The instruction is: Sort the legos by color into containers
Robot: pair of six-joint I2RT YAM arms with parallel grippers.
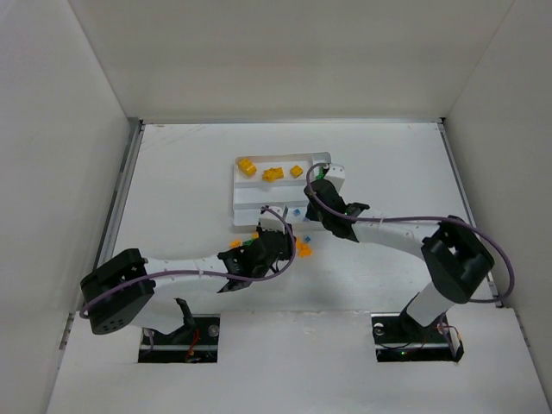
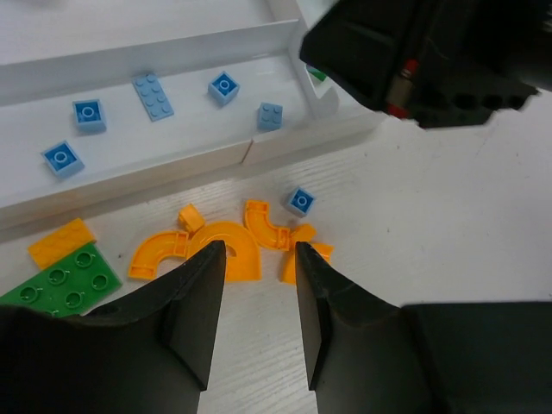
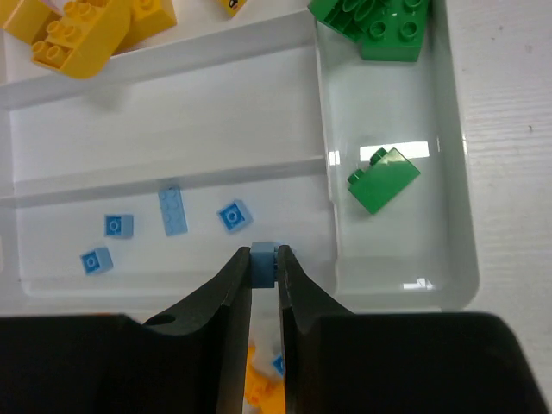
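**Right wrist view: blue brick [image 3: 262, 259] pinched over tray [image 3: 388, 297]**

The brick is clamped in the nearly closed jaws of the right gripper [image 3: 263, 269], above the tray's near section, where five blue bricks [image 3: 172, 211] lie. The left gripper [image 2: 259, 259] is held partly open, empty, over orange bricks [image 2: 231, 257] on the table [image 2: 448, 224] just near the tray.

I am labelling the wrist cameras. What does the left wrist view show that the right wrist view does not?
Only left wrist: a green plate on the table and the open left gripper. Only right wrist: yellow bricks, and how the right gripper is shut on a blue brick. Both: loose blue bricks in the tray, and orange pieces beside it.
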